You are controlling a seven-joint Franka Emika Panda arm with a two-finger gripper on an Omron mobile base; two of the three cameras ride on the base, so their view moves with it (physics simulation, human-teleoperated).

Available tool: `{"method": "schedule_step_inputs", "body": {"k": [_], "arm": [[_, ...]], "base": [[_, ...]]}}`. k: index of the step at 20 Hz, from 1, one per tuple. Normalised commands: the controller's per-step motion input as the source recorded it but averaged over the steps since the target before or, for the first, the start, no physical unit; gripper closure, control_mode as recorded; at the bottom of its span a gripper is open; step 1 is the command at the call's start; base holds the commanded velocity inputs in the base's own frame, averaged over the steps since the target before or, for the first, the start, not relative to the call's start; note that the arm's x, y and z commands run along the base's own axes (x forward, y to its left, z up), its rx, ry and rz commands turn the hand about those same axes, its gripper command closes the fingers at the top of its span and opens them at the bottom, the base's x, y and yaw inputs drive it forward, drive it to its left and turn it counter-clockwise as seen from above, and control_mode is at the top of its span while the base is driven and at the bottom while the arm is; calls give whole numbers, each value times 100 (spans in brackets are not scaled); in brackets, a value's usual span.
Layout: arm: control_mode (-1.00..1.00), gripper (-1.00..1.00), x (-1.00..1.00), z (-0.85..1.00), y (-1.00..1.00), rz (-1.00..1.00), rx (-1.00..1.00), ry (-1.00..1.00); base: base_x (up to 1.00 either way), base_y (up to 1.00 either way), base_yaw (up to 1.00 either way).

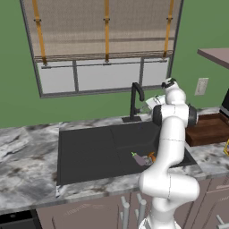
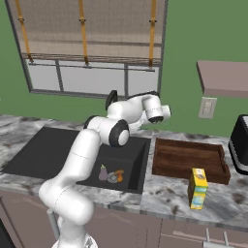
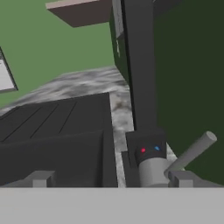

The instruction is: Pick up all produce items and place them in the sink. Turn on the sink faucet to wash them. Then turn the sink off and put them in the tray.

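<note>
Both produce items lie in the black sink (image 1: pixel 85 152) near its drain: a dull purple one (image 1: pixel 141 159) (image 2: pixel 103 173) and an orange one (image 1: pixel 152 156) (image 2: pixel 119 175). The black sink faucet (image 1: pixel 135 100) (image 3: pixel 139 65) stands behind the basin. My gripper (image 1: pixel 146 106) (image 3: pixel 111 179) hovers at the faucet's right side, open, its fingertips (image 3: pixel 40 178) standing wide on either side of the faucet base and its grey lever (image 3: pixel 190 153). Nothing is held. The brown tray (image 2: pixel 189 157) (image 1: pixel 208 129) lies on the counter right of the sink.
A yellow carton (image 2: pixel 198 188) stands on the counter in front of the tray. A dark appliance (image 2: pixel 240 145) sits at the far right under a wall shelf (image 2: pixel 225 77). The window with its blind runs close behind the faucet.
</note>
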Motion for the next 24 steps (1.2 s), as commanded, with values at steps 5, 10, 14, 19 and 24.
{"method": "schedule_step_inputs", "body": {"k": [5, 10, 14, 19, 24], "arm": [[-100, -100, 0, 3, 17, 1, 0, 0], [-100, -100, 0, 0, -16, 0, 0, 0], [-100, -100, -20, 1, -11, 0, 0, -5], [-100, -100, -40, 4, -15, 0, 0, -6], [-100, -100, -56, 24, -9, -3, 0, -5]], "base": [[0, 0, 0], [0, 0, 0], [0, 0, 0], [0, 0, 0], [0, 0, 0]]}}
